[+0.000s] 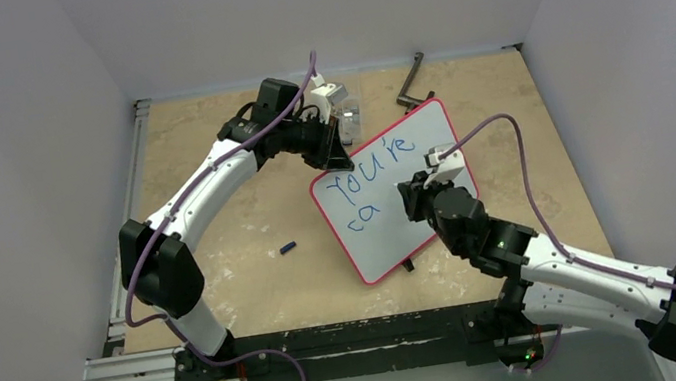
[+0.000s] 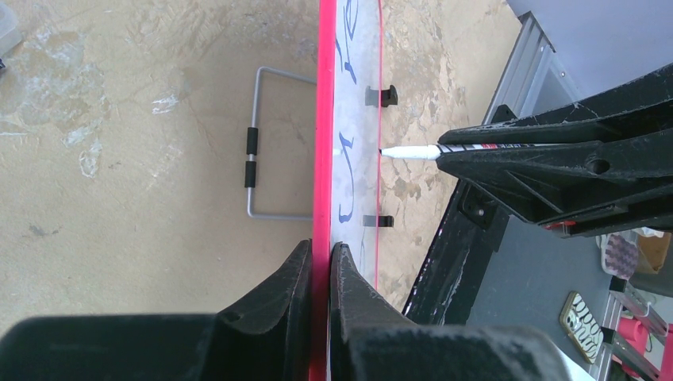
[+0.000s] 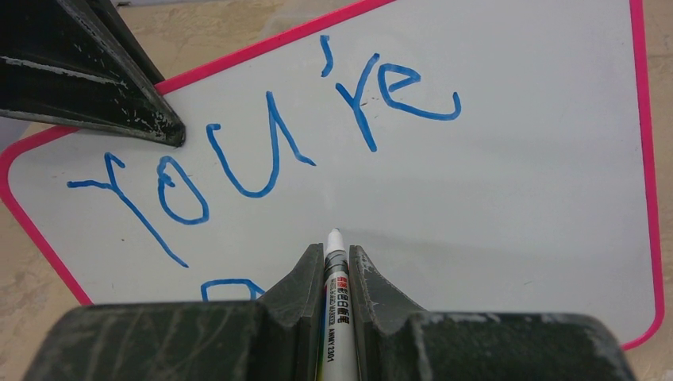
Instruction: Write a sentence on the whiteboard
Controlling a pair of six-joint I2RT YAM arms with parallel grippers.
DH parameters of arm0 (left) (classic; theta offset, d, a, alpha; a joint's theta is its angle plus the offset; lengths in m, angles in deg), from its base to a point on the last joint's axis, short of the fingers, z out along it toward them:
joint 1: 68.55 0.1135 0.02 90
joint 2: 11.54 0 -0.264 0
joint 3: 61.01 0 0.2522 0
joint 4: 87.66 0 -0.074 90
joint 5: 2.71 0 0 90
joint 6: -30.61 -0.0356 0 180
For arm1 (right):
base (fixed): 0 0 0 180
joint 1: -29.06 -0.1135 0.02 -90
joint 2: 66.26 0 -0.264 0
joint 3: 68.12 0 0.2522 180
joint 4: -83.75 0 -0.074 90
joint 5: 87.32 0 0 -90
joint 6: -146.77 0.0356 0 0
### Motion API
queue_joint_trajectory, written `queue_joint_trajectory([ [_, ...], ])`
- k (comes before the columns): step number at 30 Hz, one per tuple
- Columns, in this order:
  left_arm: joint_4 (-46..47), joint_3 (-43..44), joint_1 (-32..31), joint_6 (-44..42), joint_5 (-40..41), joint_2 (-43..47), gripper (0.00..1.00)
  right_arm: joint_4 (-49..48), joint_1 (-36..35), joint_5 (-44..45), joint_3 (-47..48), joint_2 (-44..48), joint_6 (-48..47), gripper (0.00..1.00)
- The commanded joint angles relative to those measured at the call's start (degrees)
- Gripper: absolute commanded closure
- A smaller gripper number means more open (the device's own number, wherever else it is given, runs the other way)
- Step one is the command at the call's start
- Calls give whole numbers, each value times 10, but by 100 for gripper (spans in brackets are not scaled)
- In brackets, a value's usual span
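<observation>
The whiteboard (image 1: 410, 154) stands tilted on the table, white with a red frame. The sentence (image 1: 368, 178) on it reads "You're" in blue, with "ca" below it; it is large in the right wrist view (image 3: 262, 151). My left gripper (image 1: 334, 156) is shut on the board's upper left edge (image 2: 323, 159). My right gripper (image 1: 413, 197) is shut on a white marker (image 3: 336, 317); its tip (image 3: 334, 235) is at or just off the board below "You're". The marker also shows from the side in the left wrist view (image 2: 409, 152).
A small dark marker cap (image 1: 288, 248) lies on the table left of the board. A black tool (image 1: 411, 83) and a clear box (image 1: 348, 118) sit at the back. The board's wire stand (image 2: 266, 143) props it from behind.
</observation>
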Motion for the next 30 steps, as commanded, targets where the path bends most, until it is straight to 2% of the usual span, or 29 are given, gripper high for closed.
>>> queue_joint_trajectory([
  [1, 15, -2, 6, -21, 55, 26, 100, -18, 6, -11, -2, 12, 5, 100],
  [16, 16, -1, 6, -20, 52, 27, 100, -58, 25, -56, 2, -8, -3, 100],
  [30, 16, 0, 6, -17, 52, 25, 100, -81, 25, -157, -32, 14, -17, 100],
])
